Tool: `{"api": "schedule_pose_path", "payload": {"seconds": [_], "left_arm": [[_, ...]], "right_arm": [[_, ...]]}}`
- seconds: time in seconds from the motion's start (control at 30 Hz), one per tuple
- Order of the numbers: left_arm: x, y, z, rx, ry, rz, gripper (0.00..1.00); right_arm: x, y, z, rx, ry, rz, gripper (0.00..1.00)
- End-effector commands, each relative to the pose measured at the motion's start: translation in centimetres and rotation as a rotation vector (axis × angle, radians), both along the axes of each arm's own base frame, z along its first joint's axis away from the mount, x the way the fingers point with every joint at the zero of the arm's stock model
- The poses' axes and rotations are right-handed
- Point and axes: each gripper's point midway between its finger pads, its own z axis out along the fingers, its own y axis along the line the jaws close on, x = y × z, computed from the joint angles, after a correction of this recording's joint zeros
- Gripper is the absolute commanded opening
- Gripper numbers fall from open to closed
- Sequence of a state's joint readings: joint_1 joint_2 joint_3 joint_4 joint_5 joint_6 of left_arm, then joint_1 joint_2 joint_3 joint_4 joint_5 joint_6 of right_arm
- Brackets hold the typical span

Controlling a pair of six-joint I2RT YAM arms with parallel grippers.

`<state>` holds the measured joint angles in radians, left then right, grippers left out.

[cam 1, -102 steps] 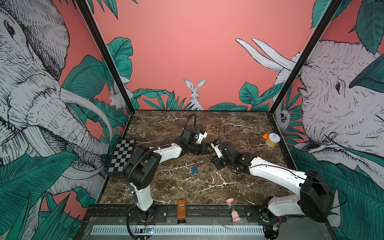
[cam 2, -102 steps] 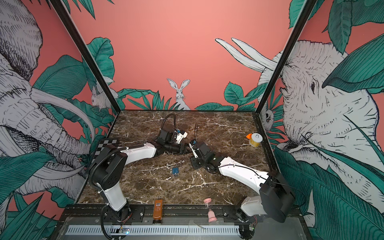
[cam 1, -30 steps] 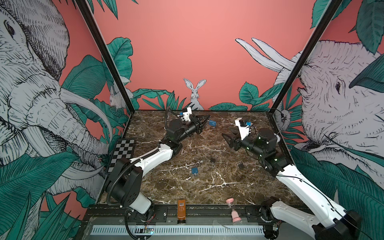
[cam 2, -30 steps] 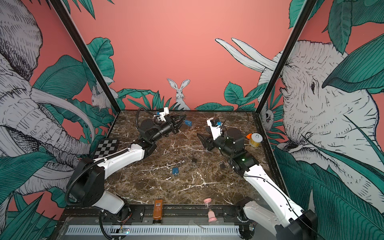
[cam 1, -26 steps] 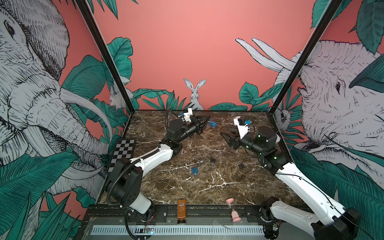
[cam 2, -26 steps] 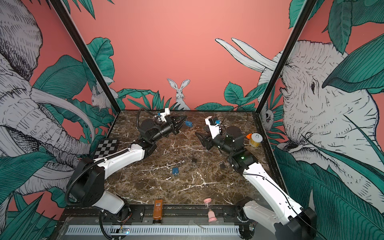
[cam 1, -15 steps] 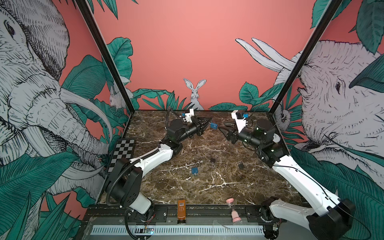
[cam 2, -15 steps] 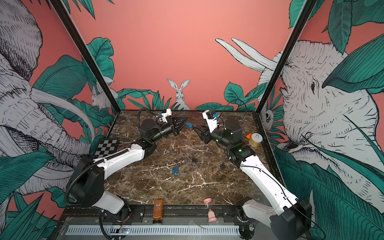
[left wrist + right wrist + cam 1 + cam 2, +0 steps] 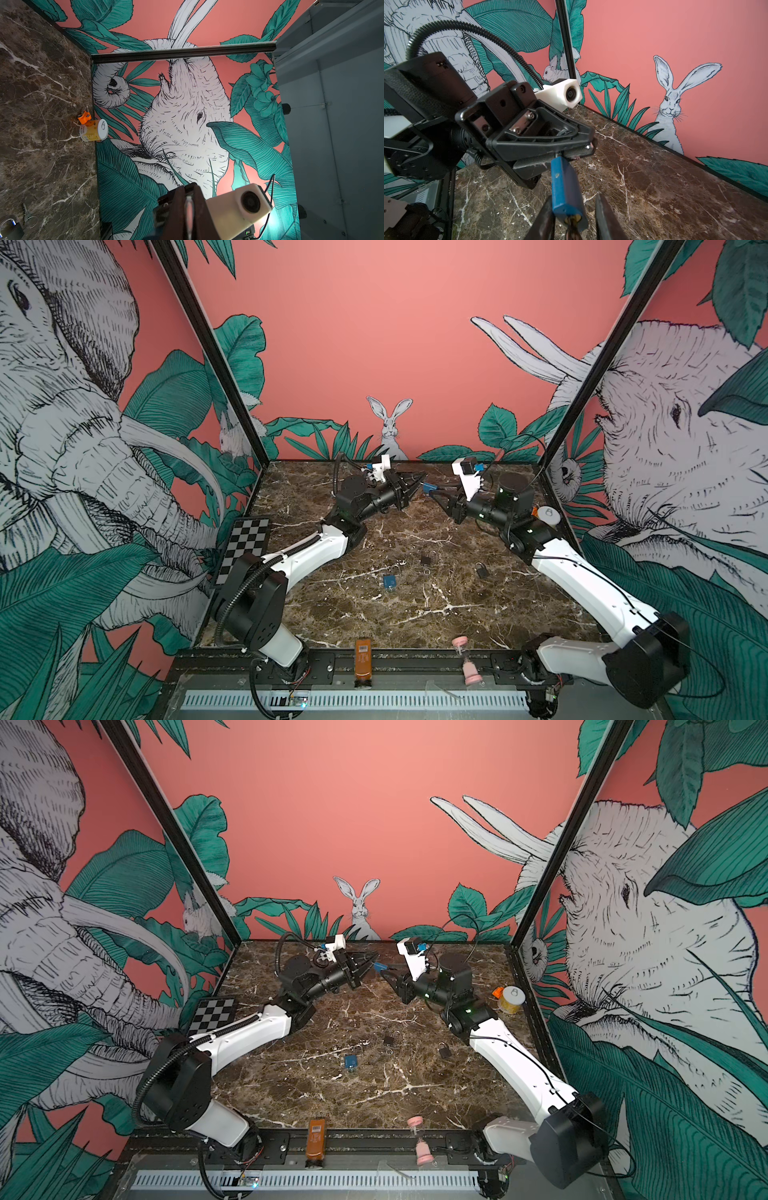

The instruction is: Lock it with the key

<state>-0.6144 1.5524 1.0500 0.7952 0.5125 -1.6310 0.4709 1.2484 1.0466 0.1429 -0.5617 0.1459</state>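
You have four padlocks in the cell, and only one is off the marble table [image 9: 457, 614]: the blue padlock [image 9: 564, 187], held in the air near the back wall. Your left gripper [image 9: 580, 152] is clamped on its silver shackle [image 9: 189, 214], and the lock's brass keyway end is turned toward your right gripper [image 9: 435, 493]. One dark key [image 9: 571, 229] sits in that keyway. The right gripper's two fingers [image 9: 545, 220] stand apart on either side of the lock's lower end; one lies just beside the blue body, the other is clear of it, and neither presses on the key. In both top views the two grippers meet tip to tip above the rear middle of the table. On the marble you can count three more locks: a second blue padlock [image 9: 390, 581] near the middle, as far as its small size lets you tell, a black padlock [image 9: 425, 560] behind it, and a second black padlock [image 9: 482, 571] to the right. One loose key [image 9: 29, 217] on a ring lies just beside a black lock. By the right wall stands one yellow can [image 9: 511, 1002] with one orange piece [image 9: 497, 992] just beside it. You also have one checkerboard [image 9: 246, 547] at the left edge, and one amber bottle [image 9: 363, 659] and one pink sand timer [image 9: 468, 662] at the front rail
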Motion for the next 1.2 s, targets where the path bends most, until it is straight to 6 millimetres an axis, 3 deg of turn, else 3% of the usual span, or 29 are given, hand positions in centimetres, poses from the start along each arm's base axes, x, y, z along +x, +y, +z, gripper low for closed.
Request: {"api": "schedule_pose_path", "payload": {"seconds": [0.0,0.4,0.53,0.67,0.7,0.8,0.9,0.97,1.17], "left_arm": [[-1.0,0.2,3.8,-0.069,-0.096,-0.023,0.00],[-0.6,-0.3,3.2,-0.061,-0.088,-0.029,0.00],[-0.3,-0.5,2.8,-0.053,-0.089,-0.026,0.00],[0.5,-0.8,2.3,-0.013,-0.137,-0.028,0.00],[0.7,-0.9,2.3,0.012,-0.168,-0.037,0.30],[1.7,0.0,0.1,0.172,-0.276,-0.032,0.96],[4.0,3.1,-3.3,0.376,-0.362,0.079,0.98],[4.9,4.8,-4.4,0.476,-0.436,0.143,0.97],[4.0,6.4,-4.5,0.701,-0.688,0.157,0.97]], "right_arm": [[0.1,0.2,2.2,0.060,-0.052,0.016,0.29],[0.3,0.4,1.8,0.062,-0.037,0.020,0.14],[0.3,0.5,1.3,0.061,-0.013,0.024,0.00],[0.7,0.2,0.8,0.094,0.056,-0.001,0.00],[0.8,0.0,0.8,0.109,0.089,-0.008,0.00],[1.4,-0.8,0.6,0.152,0.240,-0.055,0.00],[1.2,-1.7,-0.2,0.166,0.405,-0.114,0.00],[0.6,-2.2,-1.2,0.179,0.513,-0.143,0.00],[-2.7,-2.2,-3.1,0.278,0.760,-0.096,0.00]]}}
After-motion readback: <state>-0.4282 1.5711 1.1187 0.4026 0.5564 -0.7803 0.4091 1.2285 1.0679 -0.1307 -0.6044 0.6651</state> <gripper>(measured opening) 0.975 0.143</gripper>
